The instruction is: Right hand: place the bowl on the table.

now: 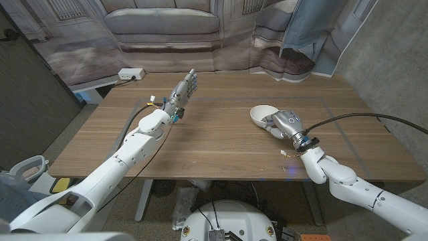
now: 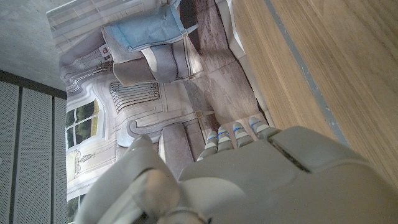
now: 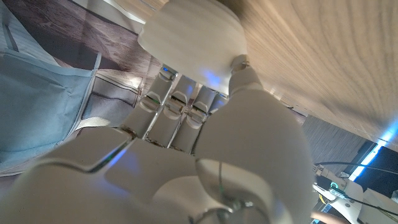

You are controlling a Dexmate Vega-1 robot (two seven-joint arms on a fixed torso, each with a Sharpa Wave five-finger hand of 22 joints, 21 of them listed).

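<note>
While right hand [image 1: 286, 125] grips white rounded bowl [image 1: 261, 114] by rim, tilted, just right of middle of wooden tabletop [image 1: 214, 144]: level bowl, lower base flush, then loosen fingers gently. Left hand [image 1: 184, 91] empty, fingers extended, well apart.

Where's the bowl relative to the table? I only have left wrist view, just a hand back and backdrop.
Observer: Head view shows the white bowl on the table's right half, tilted on its side, in the right hand.
Operator: Does it actually have a grip on it?
Observer: Right wrist view shows the fingers and thumb pinching the bowl's rim.
Operator: Left hand in the way?
Observer: No. The left hand is well apart on the left half, fingers extended, holding nothing.
</note>
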